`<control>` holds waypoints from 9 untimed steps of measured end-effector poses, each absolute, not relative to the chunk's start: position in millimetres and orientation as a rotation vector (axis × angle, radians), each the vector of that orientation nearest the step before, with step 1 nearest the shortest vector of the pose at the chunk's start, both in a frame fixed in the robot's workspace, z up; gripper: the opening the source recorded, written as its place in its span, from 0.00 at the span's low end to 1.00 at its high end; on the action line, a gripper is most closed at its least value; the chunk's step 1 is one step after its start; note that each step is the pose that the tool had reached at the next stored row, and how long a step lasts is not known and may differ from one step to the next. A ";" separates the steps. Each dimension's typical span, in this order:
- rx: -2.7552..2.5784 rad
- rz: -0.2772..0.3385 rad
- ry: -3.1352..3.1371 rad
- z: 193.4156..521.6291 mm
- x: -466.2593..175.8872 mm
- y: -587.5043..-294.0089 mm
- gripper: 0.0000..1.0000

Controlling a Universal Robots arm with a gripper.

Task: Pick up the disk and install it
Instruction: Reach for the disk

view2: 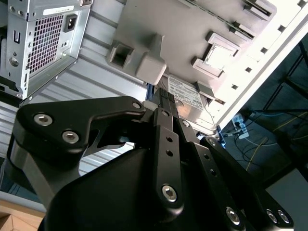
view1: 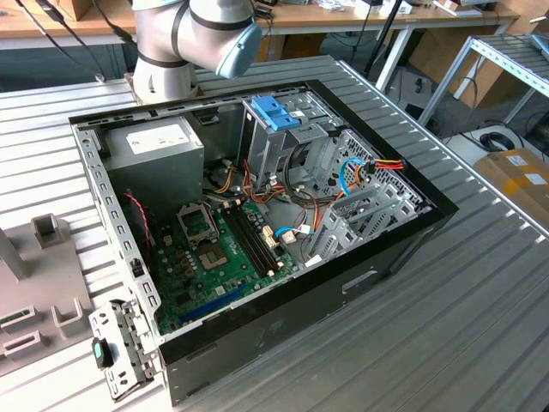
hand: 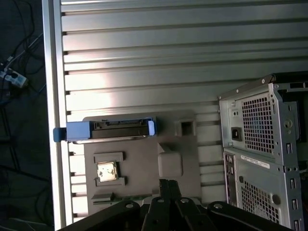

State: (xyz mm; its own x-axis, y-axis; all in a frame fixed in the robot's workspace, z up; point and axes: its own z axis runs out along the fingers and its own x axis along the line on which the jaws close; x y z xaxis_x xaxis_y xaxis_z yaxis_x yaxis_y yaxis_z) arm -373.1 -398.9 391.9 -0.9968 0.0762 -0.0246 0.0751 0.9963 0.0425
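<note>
The disk (hand: 108, 130), dark with a bright blue rail around it, stands on edge in a slot of the grey fixture tray (hand: 139, 168) near the table's border. In the second wrist view the disk (view2: 188, 94) shows its metal face and white label just past my fingertips. My gripper (hand: 168, 183) hovers over the tray, apart from the disk, with its black fingers (view2: 164, 122) pressed together and nothing between them. The open computer case (view1: 257, 215) lies on the table, with an upright metal drive cage (view1: 283, 137) inside it.
The case's rear panel (hand: 264, 154) with its fan grilles stands beside the tray. Cables, a motherboard (view1: 214, 249) and a power supply (view1: 159, 146) are in the case. A loose metal bracket (view1: 120, 343) lies by its front corner. The slatted table (hand: 144, 57) ends close to the disk.
</note>
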 end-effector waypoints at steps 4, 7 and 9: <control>0.118 0.065 3.112 391.8 -376.1 -399.0 0.10; 0.118 0.065 3.112 391.8 -378.1 -398.9 0.10; 0.118 0.065 3.113 391.8 -379.5 -398.9 0.10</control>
